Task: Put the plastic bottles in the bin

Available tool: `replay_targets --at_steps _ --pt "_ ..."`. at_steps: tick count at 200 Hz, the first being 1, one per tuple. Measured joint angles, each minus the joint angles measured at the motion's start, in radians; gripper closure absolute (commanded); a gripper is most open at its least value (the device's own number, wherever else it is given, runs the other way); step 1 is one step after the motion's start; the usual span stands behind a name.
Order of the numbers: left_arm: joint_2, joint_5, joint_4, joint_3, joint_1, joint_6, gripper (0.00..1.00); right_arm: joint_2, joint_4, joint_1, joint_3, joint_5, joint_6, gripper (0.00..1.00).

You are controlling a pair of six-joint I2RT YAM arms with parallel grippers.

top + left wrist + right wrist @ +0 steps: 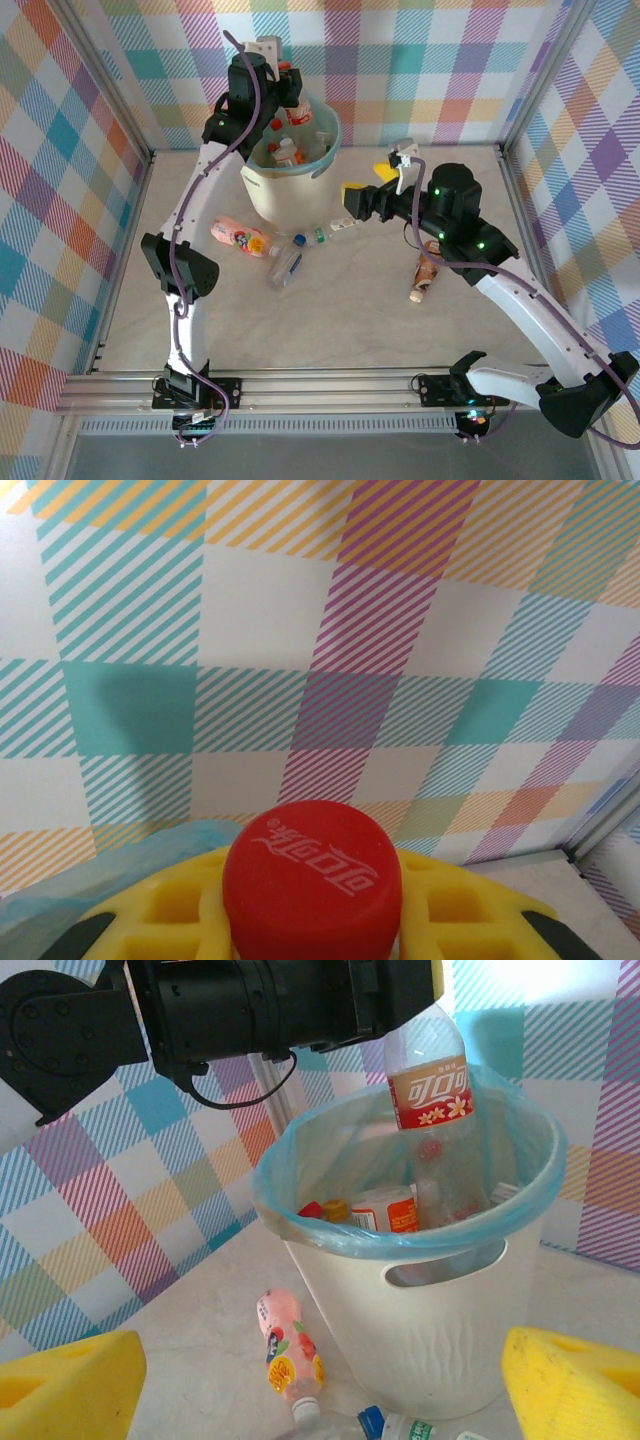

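top external first: where do we have the left gripper [290,95]?
– above the bin [268,195], clamped on a clear bottle [430,1080] with a red label. its red cap [312,875] sits between the yellow fingers [170,910], and it hangs base-down over the bin's opening.
– and our right gripper [368,182]?
– just right of the bin, jaws spread wide, nothing between them.
– what else do we count?
– several bottles [285,152] lie inside the bin. a pink bottle [238,237] lies near its left side, a blue-capped bottle [287,265] and a green-labelled bottle [338,228] lie in front, and a brown bottle [427,278] lies well to the right.
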Motion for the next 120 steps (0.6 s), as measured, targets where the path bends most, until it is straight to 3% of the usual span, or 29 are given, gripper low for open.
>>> replay_targets --at_steps 67,120 --pt "-0.156 -0.057 0.217 -0.352 0.067 -0.095 1.00 0.003 -0.003 0.000 -0.015 -0.003 0.000 0.09" --pt "-0.183 -0.129 0.217 -0.408 0.092 -0.176 0.98 0.021 -0.007 0.000 -0.015 -0.004 0.001 0.10"
